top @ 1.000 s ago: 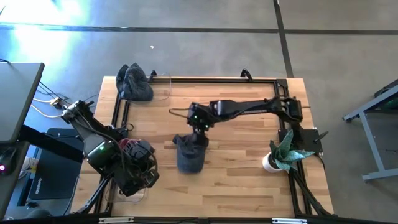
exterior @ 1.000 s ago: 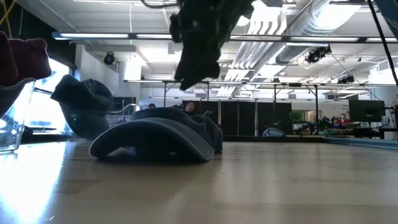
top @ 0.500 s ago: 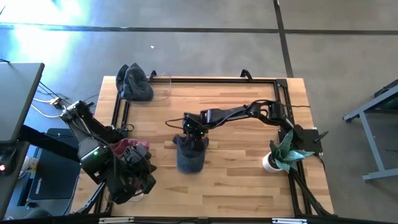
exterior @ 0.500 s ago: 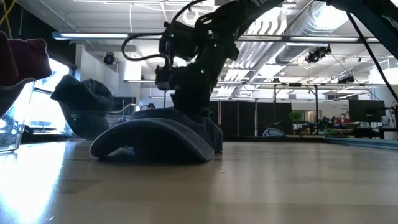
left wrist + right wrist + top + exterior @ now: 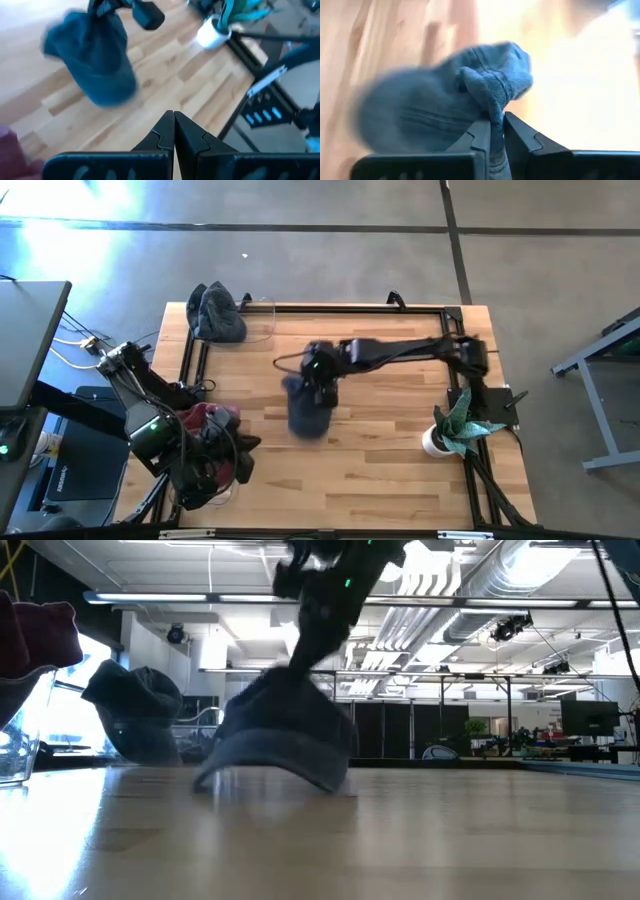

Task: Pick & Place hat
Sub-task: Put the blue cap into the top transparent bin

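A blue denim hat (image 5: 310,408) hangs tilted near the table's middle, with my right gripper (image 5: 318,372) shut on its far end. In the low view the hat (image 5: 280,735) slants down from the gripper, its low edge (image 5: 205,780) close to the tabletop. My left gripper (image 5: 174,131) is shut and holds nothing, at the near left (image 5: 240,452). A dark red hat (image 5: 205,420) lies beside the left arm. A grey hat (image 5: 215,313) sits at the far left corner. My right gripper pinches a bunched fold of the hat's crown (image 5: 495,107) between its two fingers (image 5: 479,136), coming from above. The hat hangs below the fingers, tilted, its far end raised. Whether its low edge still touches the table I cannot tell.
A potted plant in a white pot (image 5: 445,435) stands at the right edge. A clear container (image 5: 258,320) is next to the grey hat. A black frame (image 5: 350,308) runs along the table's far and side edges. Bare wood lies near and right of the blue hat.
My right gripper came down onto the blue hat's far end, shut on the cloth and rose. The hat, flat on the table a second ago, now has its far end pulled up and has shifted a little toward the far edge.
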